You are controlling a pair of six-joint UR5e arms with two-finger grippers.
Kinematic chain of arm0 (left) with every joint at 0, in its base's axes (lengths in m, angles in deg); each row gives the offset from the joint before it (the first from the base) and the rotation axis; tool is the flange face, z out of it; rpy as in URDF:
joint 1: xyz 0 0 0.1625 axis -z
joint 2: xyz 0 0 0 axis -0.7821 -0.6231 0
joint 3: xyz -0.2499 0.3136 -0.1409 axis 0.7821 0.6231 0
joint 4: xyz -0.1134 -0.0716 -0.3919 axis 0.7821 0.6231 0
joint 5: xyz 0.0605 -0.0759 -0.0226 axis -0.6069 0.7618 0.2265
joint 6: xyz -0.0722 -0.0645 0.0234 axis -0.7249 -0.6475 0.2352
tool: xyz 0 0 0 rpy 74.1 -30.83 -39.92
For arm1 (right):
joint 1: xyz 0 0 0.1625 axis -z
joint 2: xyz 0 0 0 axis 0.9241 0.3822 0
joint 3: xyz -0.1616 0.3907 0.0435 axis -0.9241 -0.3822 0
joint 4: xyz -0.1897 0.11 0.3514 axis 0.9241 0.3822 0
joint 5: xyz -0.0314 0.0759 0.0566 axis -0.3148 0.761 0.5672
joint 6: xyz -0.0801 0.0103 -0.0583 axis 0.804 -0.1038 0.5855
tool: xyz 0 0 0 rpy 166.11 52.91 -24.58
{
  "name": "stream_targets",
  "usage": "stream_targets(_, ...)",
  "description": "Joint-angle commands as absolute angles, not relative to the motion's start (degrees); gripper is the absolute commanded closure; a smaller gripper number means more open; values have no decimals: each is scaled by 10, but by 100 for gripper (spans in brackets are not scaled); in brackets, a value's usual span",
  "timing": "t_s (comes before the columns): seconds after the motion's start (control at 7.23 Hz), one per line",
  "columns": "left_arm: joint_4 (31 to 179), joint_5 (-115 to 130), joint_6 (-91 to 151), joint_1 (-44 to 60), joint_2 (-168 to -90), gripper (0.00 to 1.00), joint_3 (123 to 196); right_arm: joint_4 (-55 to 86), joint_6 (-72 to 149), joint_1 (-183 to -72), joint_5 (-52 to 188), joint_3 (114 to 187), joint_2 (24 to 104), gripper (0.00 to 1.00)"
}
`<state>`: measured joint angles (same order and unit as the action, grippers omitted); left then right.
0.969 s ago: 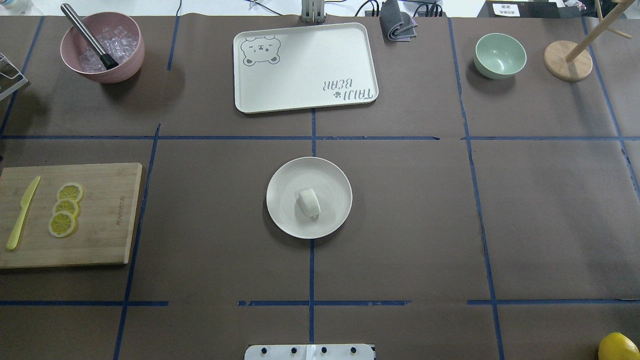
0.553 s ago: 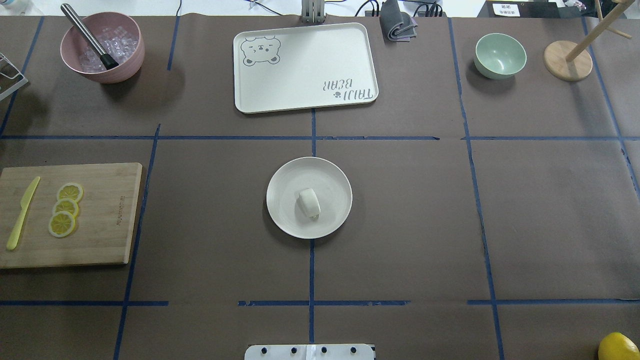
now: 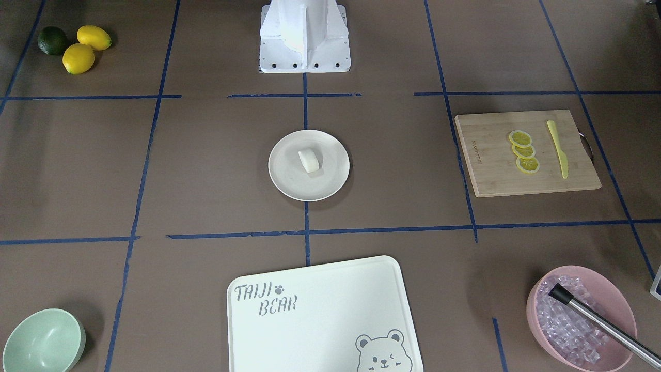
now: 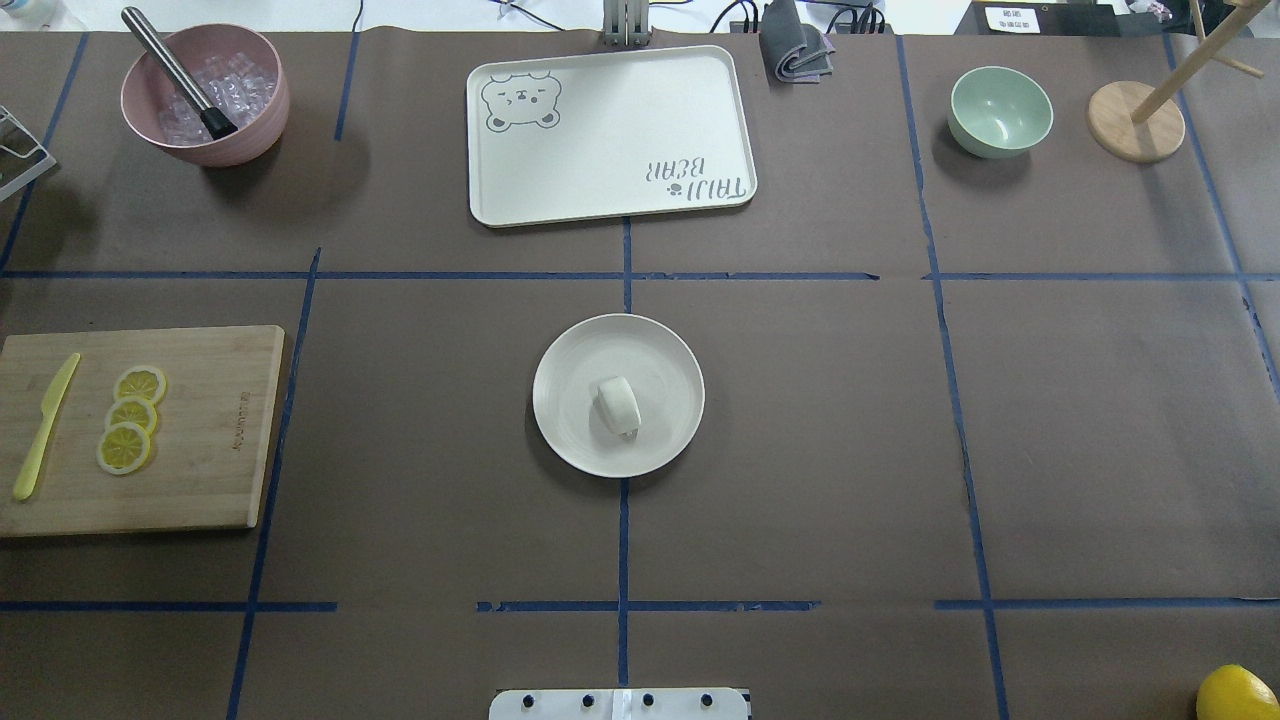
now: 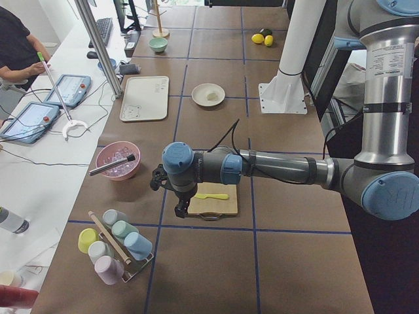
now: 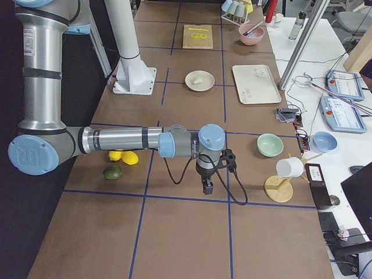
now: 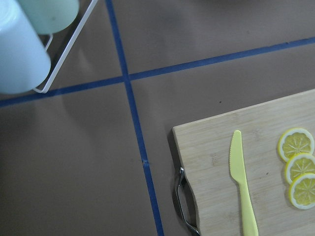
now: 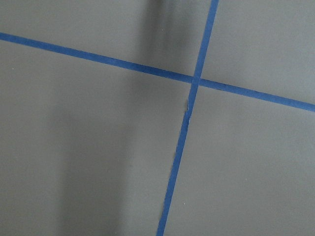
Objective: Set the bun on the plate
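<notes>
The small white bun [image 4: 618,406] lies on the round cream plate [image 4: 566,352] at the table's centre, a little toward the robot side of the plate's middle. The front view shows the same bun [image 3: 310,160] on the plate [image 3: 283,178]. No gripper is near them. In the left side view my left gripper [image 5: 180,210] hangs by the cutting board's end. In the right side view my right gripper [image 6: 207,188] hangs over bare table near a tape cross. I cannot tell whether either is open or shut. Neither wrist view shows fingers.
A bear-print tray [image 4: 610,135] lies beyond the plate. A pink bowl [image 4: 205,95] of ice holds a metal tool. A cutting board [image 4: 200,430] carries lemon slices and a yellow knife. A mint bowl [image 4: 1000,110], a wooden stand [image 4: 1135,120], lemons [image 3: 85,46] and a cup rack [image 5: 114,248] stand around the edges.
</notes>
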<state>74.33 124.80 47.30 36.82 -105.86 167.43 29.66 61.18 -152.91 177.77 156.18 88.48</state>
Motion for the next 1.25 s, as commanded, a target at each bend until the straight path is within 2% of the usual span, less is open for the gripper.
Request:
stream_targets(0.0, 746, 1212, 456, 369, -1059, 0, 1690, 296, 612, -1530, 1781, 1562, 884, 0)
stream_targets(1.11, 743, 1218, 458, 369, -1043, 0, 1710, 301, 646, -1531, 1777, 1548, 880, 0)
